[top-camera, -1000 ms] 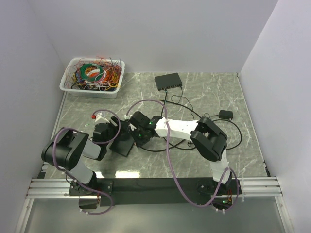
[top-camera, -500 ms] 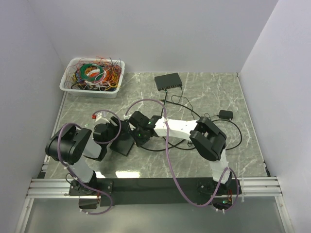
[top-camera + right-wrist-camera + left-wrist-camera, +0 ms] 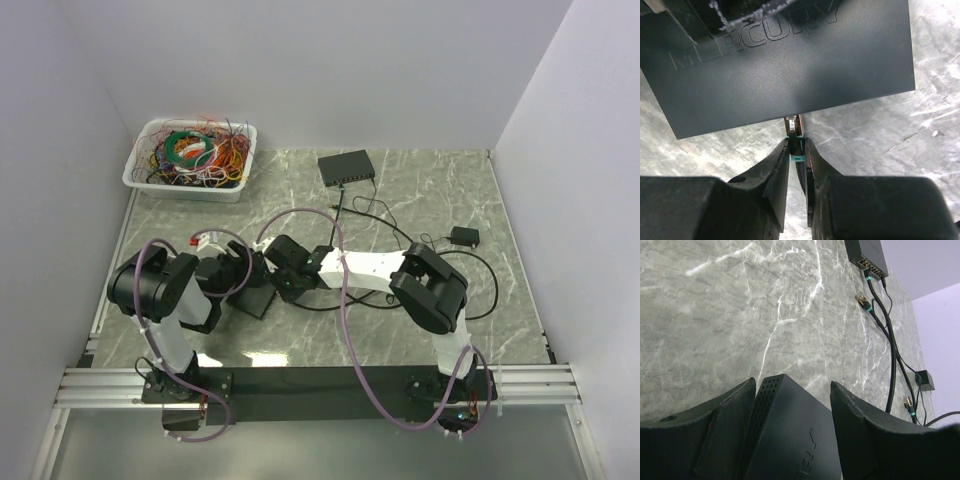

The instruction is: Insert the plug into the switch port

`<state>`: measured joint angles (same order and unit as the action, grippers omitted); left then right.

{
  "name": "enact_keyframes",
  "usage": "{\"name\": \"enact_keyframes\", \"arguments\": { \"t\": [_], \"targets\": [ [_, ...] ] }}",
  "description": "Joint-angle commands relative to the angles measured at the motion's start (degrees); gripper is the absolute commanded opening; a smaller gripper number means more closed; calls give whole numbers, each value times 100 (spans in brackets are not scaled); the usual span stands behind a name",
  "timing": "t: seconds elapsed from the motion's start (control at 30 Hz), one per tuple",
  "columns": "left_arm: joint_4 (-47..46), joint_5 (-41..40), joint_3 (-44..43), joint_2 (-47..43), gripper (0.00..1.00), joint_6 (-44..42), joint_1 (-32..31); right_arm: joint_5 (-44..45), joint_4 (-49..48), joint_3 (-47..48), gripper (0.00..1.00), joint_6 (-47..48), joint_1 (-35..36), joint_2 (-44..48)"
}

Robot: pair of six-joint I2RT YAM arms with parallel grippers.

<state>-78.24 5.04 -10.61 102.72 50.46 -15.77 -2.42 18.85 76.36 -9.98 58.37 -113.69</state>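
Tightly, the right gripper (image 3: 796,147) pinches the teal-banded plug (image 3: 792,124), whose metal tip meets the edge of the black switch (image 3: 790,65). The left gripper (image 3: 792,390) straddles the same switch, jaws spread, one finger against its side, the other just clear.

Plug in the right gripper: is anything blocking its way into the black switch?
Nothing visible does. The right gripper pinches the plug, and its tip sits right at the switch edge with nothing between them. Whether the tip is in the port cannot be seen.
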Motion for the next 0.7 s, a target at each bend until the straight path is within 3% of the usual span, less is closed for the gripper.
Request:
{"name": "enact_keyframes", "arguments": {
  "t": [0.0, 0.17, 0.67],
  "targets": [
    [1055, 587, 147, 161, 68, 158, -453, 611, -1437, 151, 0, 127, -36, 215],
    [1442, 191, 68, -23, 68, 61, -717, 655, -1244, 476, 0, 145, -45, 242],
    [1636, -20, -2, -15, 68, 52, -1033, 602, -1190, 1162, 0, 128, -45, -101]
  ]
}}
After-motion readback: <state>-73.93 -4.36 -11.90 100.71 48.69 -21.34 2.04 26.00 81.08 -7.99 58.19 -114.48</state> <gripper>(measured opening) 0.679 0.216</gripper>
